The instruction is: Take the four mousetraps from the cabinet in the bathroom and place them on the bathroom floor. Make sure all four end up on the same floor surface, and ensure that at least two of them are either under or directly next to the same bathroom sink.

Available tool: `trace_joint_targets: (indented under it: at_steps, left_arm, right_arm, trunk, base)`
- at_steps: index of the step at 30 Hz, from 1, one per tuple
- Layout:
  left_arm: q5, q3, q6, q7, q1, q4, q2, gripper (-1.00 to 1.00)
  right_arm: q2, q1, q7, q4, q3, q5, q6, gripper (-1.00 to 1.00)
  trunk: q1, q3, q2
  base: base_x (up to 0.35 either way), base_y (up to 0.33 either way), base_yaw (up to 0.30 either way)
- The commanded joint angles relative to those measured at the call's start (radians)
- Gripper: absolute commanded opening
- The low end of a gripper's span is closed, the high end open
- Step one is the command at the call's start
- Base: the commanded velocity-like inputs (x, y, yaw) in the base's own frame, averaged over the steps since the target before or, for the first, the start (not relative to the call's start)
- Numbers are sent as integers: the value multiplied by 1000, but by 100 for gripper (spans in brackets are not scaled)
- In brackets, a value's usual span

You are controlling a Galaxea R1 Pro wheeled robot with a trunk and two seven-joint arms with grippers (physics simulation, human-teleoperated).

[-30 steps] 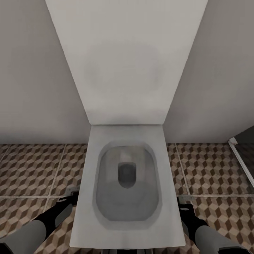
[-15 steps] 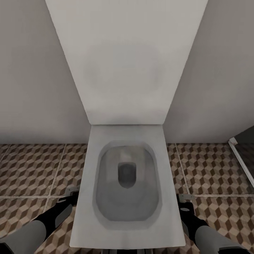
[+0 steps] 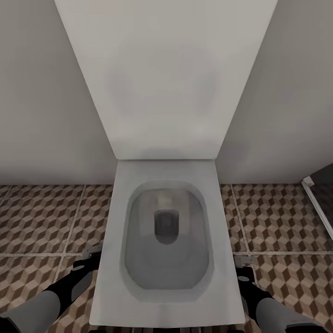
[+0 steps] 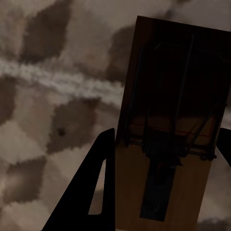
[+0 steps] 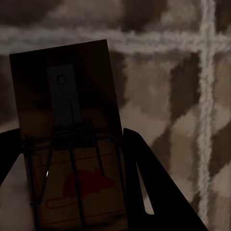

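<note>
A white toilet [image 3: 166, 240] stands against a pale grey wall [image 3: 41, 92], its lid [image 3: 164, 78] raised upright against that wall. The oval bowl [image 3: 165, 240] is grey inside, with a darker drain at its middle. At the far right edge, a white-framed dark panel [image 3: 319, 199] shows.

Cube-patterned bathroom floor [image 3: 41, 217], pale grout lines, 1 white toilet [image 3: 166, 240] standing on it
</note>
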Motion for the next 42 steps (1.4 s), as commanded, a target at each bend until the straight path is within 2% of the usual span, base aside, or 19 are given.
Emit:
trace_joint_targets:
  at_steps: [1,17,30,36,42]
  left_arm:
    - [7,-9,-3,11,0,-2,1,-100]
    - [7,-10,-4,3,0,0,2,-100]
    - [7,-11,-4,2,0,1,3,-100]
    - [7,-9,-4,2,0,1,3,-100]
    - [7,-9,-4,2,0,1,3,-100]
  right_arm:
    - [0,0,-3,1,8,-9,-4,-100]
    - [0,0,-2,1,8,-7,-19,-100]
    - [-2,0,-2,3,6,-17,-62,-100]
    - [-3,0,-2,13,5,-19,-119,-100]
    - [-3,0,-2,23,5,-19,-136,-100]
  trunk:
    - [0,-1,0]
    - [0,-1,0]
    - [0,-1,0]
    - [0,-1,0]
    - [0,-1,0]
  base:
    - [0,0,0]
    - [0,0,0]
    - [0,0,0]
    - [0,0,0]
    - [0,0,0]
